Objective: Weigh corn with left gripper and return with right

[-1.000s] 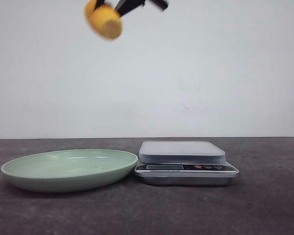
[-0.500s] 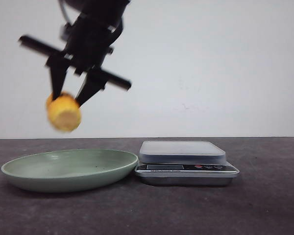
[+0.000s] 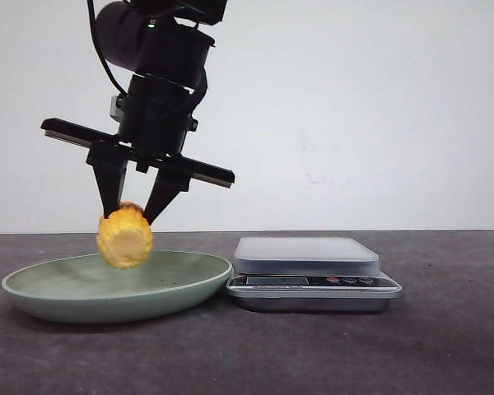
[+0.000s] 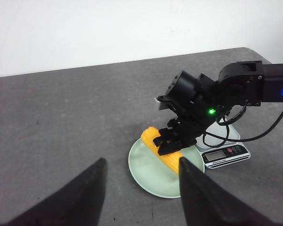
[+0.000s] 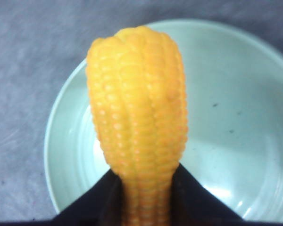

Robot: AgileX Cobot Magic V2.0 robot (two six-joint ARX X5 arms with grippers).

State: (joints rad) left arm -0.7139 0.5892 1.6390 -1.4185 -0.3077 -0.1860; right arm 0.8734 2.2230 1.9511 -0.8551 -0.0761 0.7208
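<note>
Now, on the left, the right gripper (image 3: pixel 132 216) hangs over the pale green plate (image 3: pixel 193 280), its two black fingers (image 3: pixel 109 185) closed on the corn (image 3: pixel 125 236), which is held just above the plate with its pale cut end facing near. The left gripper (image 4: pixel 140 176) is high up, fingers spread with nothing between them. Right of the plate, just beside it, sits the scale (image 3: pixel 309 257).
</note>
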